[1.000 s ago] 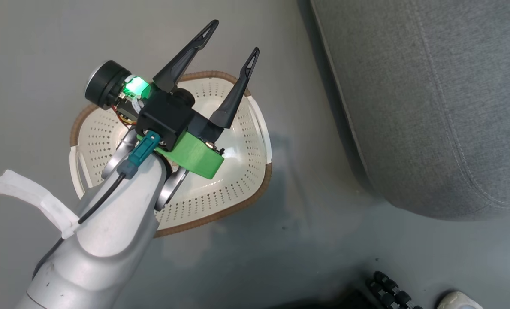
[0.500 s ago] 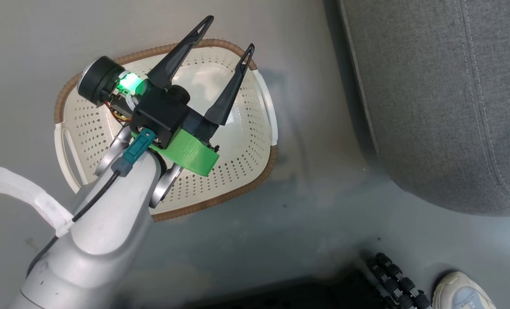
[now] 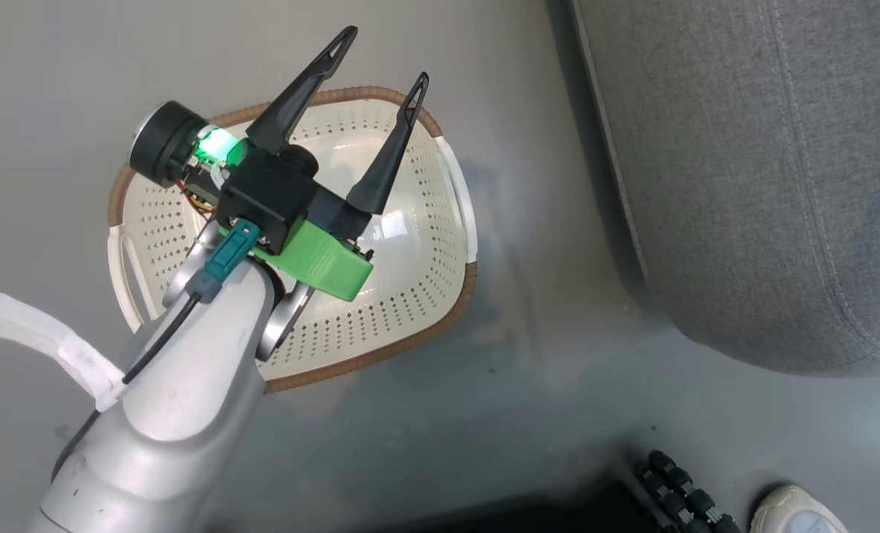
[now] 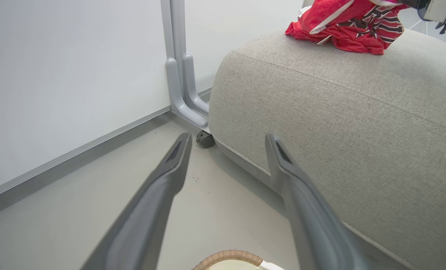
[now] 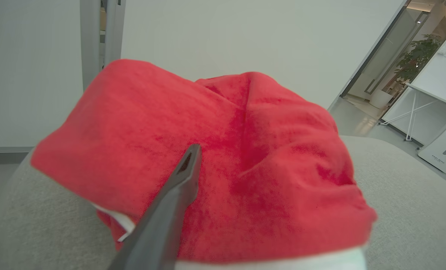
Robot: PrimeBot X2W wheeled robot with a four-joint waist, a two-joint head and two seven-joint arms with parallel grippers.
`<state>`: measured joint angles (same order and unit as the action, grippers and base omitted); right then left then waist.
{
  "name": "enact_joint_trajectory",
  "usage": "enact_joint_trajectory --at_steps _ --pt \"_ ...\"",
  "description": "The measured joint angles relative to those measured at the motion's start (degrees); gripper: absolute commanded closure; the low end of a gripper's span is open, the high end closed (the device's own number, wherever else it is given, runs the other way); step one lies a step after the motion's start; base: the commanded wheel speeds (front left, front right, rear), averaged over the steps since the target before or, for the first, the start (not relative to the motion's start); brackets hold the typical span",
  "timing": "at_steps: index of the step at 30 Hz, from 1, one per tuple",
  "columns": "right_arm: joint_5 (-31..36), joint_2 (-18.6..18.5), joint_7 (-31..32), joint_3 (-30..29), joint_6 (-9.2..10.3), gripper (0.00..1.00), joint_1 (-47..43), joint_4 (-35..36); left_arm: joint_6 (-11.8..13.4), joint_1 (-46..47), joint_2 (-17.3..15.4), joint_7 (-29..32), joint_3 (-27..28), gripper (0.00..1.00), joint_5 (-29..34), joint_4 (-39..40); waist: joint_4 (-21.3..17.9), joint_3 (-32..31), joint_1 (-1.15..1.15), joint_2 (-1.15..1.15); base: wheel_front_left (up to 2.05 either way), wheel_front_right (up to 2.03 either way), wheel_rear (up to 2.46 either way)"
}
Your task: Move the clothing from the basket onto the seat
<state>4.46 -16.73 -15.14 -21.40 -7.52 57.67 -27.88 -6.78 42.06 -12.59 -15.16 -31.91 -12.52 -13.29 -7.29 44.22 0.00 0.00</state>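
The cream basket [image 3: 425, 296] stands on the floor with nothing in it; its brown rim [image 4: 228, 257] also shows at the bottom of the left wrist view. My left gripper [image 3: 384, 63] hangs open above it, empty, its fingertips [image 4: 183, 144] pointing toward the seat [image 3: 765, 185]. The red clothing [image 4: 344, 28] lies bunched on top of the seat [image 4: 339, 120]. In the right wrist view, red cloth [image 5: 245, 161] is draped over one finger of my right gripper [image 5: 226, 153]. One finger [image 5: 177, 187] stands well left of the middle, so the jaws are apart; the other is hidden under the cloth.
A white wall panel with a grey post and caster [image 4: 204, 138] stands behind the seat's end. A person's pale shoe [image 3: 798, 511] and a black ribbed part [image 3: 680, 496] are at the lower right of the head view. Bare grey floor [image 3: 528, 385] separates basket and seat.
The head camera has shifted a little, so basket and seat sit differently in the picture. My left gripper stays open over the empty basket.
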Motion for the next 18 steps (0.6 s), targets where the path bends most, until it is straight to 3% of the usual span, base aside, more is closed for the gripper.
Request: enact_joint_trajectory --at_steps 9,18 --pt "-1.5 1.6 0.0 3.3 0.0 0.0 -11.5 3.8 0.7 -6.1 1.3 0.0 3.7 0.0 -1.3 -0.5 -0.5 -7.2 0.0 0.0 0.0 0.0 0.0" --pt "-4.1 2.3 0.0 9.6 0.0 0.0 -22.6 9.0 2.3 -14.6 2.5 0.0 11.7 0.0 -2.5 -0.3 -1.0 -16.3 -0.01 0.0 0.0 0.0 0.0"
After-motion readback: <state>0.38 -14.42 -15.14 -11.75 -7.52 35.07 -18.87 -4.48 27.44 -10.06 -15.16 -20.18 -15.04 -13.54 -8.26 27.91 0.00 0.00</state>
